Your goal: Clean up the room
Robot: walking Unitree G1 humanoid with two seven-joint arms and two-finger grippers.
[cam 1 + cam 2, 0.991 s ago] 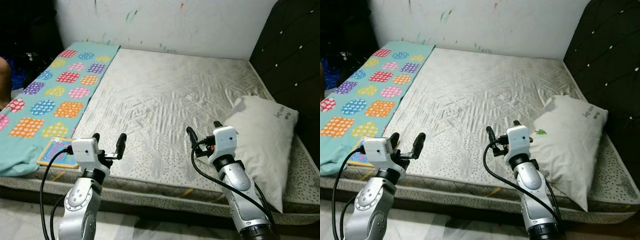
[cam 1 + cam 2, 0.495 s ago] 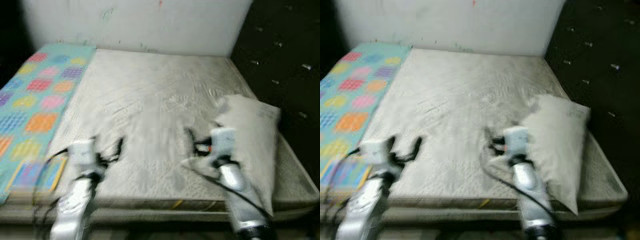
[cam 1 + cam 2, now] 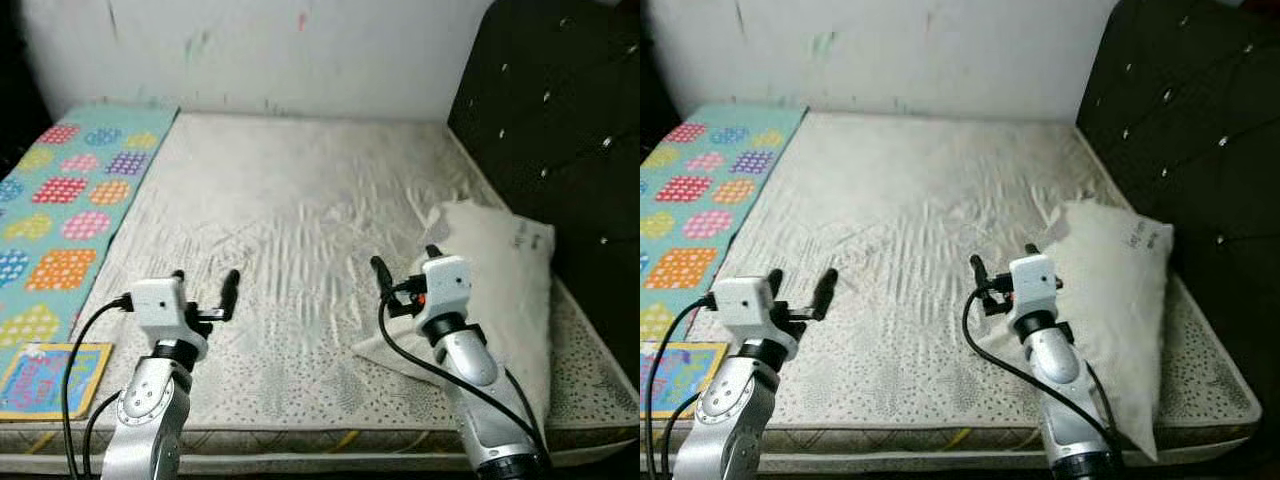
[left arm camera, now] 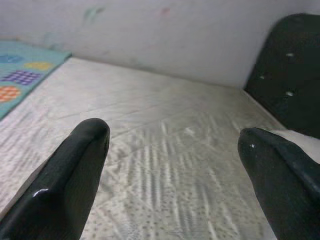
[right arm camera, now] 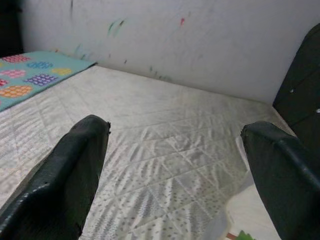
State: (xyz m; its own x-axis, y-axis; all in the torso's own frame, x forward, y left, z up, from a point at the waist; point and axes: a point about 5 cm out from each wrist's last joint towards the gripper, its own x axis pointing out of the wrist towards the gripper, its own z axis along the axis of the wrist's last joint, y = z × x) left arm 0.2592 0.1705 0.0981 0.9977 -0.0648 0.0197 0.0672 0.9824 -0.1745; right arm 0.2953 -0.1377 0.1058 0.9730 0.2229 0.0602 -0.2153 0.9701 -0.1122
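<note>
2 silver arms with white wrist blocks, looping black cables, each gripper with 2 black fingers [image 4: 70, 185].

- Head views are slightly blurred and evenly lit, with soft light from above.
- The mattress [image 3: 300, 220] reads pale and slightly washed out; its creases cast faint shadows.
- The headboard [image 3: 560, 130] at 2 o'clock sits dark, studs glinting.
- Wrist views are softer; the near black fingers [image 4: 65, 185] blur, one showing a small glare spot.

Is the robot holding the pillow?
No, the pillow lies on the mattress, and both the left gripper and right gripper are open and empty.
</note>
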